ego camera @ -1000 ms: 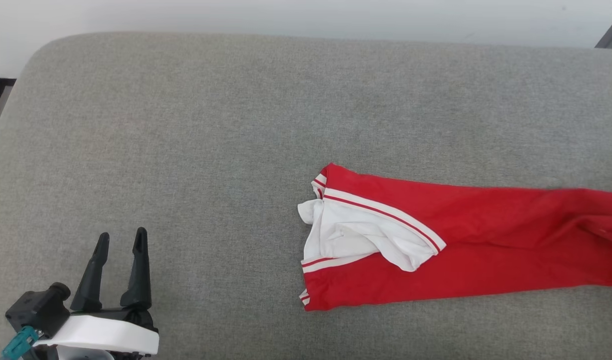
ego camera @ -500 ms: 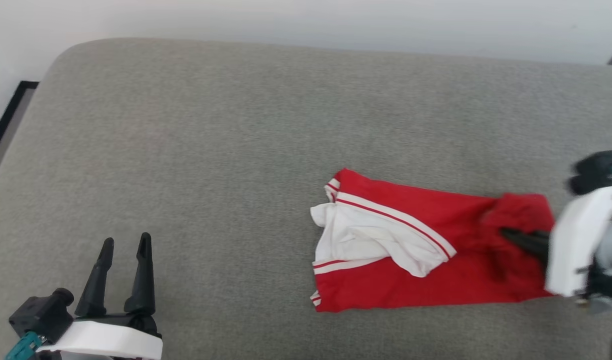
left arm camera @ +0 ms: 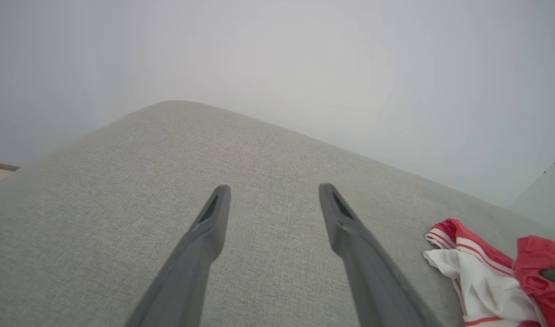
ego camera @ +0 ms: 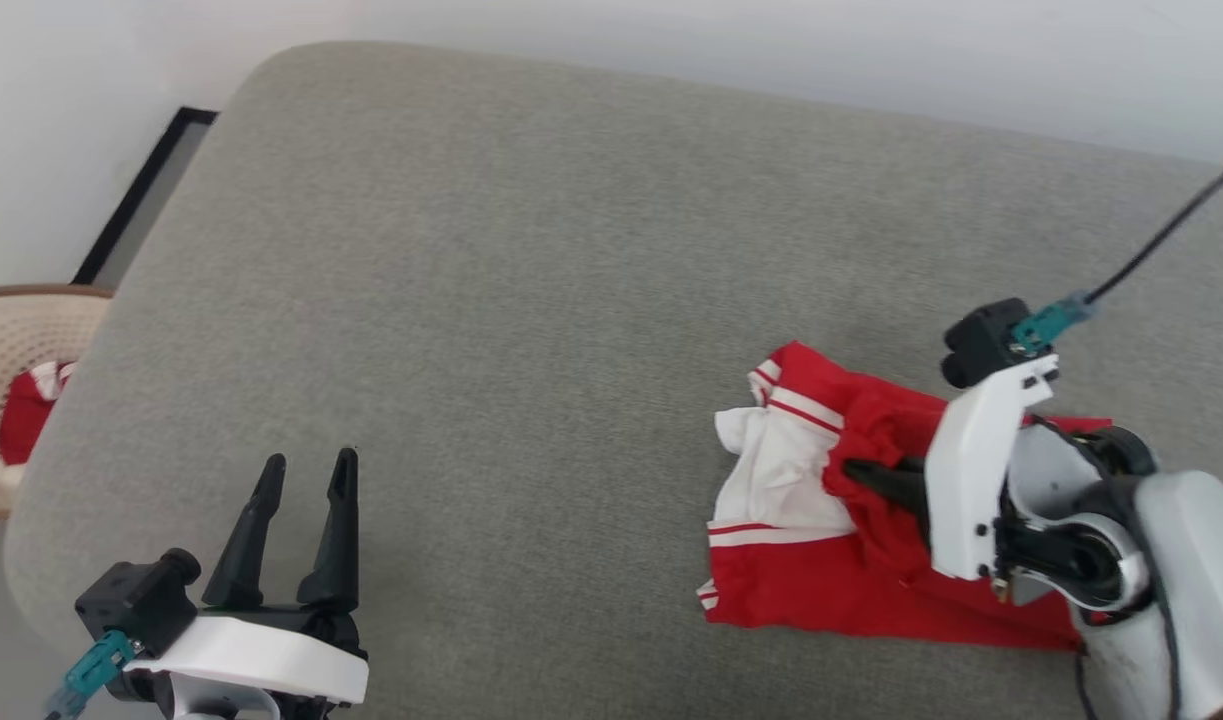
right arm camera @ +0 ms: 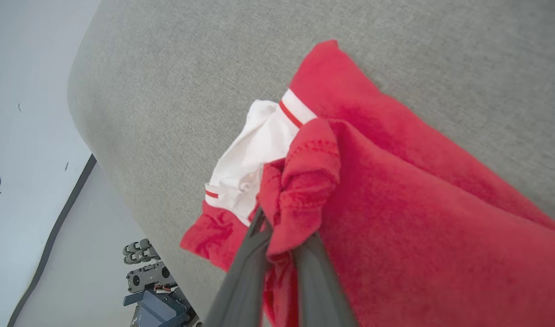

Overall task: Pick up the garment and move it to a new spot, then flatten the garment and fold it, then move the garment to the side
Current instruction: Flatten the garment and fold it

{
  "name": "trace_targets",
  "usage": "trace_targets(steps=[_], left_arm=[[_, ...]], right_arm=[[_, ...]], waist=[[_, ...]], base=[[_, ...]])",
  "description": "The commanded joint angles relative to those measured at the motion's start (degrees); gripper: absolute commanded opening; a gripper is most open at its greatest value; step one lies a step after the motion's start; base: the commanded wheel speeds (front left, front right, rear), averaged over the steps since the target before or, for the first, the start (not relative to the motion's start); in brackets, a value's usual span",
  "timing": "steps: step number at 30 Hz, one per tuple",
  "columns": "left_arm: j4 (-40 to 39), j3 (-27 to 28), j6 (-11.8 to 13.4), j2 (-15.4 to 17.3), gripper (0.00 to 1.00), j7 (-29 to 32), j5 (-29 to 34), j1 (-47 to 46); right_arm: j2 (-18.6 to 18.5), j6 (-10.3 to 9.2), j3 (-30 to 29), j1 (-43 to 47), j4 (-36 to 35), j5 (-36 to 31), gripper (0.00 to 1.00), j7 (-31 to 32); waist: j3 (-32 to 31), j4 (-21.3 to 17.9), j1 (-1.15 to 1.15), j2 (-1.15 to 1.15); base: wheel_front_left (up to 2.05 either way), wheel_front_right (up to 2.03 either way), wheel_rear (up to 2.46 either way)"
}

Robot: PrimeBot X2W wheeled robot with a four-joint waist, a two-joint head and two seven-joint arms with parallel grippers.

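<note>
A grey cushion [ego camera: 531, 300] runs from the upper left corner of the head view down to its bottom edge, with a pale wall [ego camera: 671, 40] along the top.

The garment [ego camera: 801, 590] lies on the cushion at the lower right of that view. Its red body stretches toward the right edge, and its white sleeve [ego camera: 771, 480] with striped trim is bunched at the left end. The lettering is out of sight. In the left wrist view the garment sits in the lower right corner [left arm camera: 481, 281]. In the right wrist view it spreads across the right half of the frame [right arm camera: 418, 218].

My right arm comes in from the lower right corner of the head view. My right gripper [ego camera: 856, 470] points left, and its fingers are closed on a raised fold of red cloth. In the right wrist view a hemmed edge is wadded over both fingers [right arm camera: 245, 272], and the fold is lifted above the layer lying flat beneath it.

My left gripper [ego camera: 311, 462] sits at the lower left of the head view, over bare cushion and well apart from the garment. Its fingers are spread with nothing between them, and the left wrist view shows the same gap [left arm camera: 273, 188].

A tan woven basket [ego camera: 31, 330] stands off the cushion at the left edge of the head view. It holds a small red-and-white cloth [ego camera: 26, 415].

A black cable [ego camera: 1161, 235] rises from my right wrist toward the upper right.
</note>
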Motion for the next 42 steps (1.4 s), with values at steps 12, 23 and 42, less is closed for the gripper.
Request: trace_targets(steps=[12,23,42], left_arm=[[-0.75,2.5,-0.17,0.33,1.0,-0.24,-0.37,0.24],[-2.87,5.58,-0.17,1.33,1.0,-0.24,1.72,2.09],[-3.77,8.06,-0.17,1.92,1.0,-0.24,6.02,8.8]], right_arm=[[-0.69,0.01,0.74,-3.24,-0.32,3.97,1.0,-4.31],[-2.63,0.01,-8.19,2.91,-6.76,2.3,1.0,-14.52],[-2.23,0.01,-10.58,17.88,-2.73,-5.7,1.0,-49.26]], waist=[[-0.64,-1.84,0.0,0.0],[-2.96,-7.83,0.0,0.0],[-10.3,-14.99,0.0,0.0]], base=[[0.0,0.0,0.0],[0.0,0.0,0.0],[0.0,0.0,0.0]])
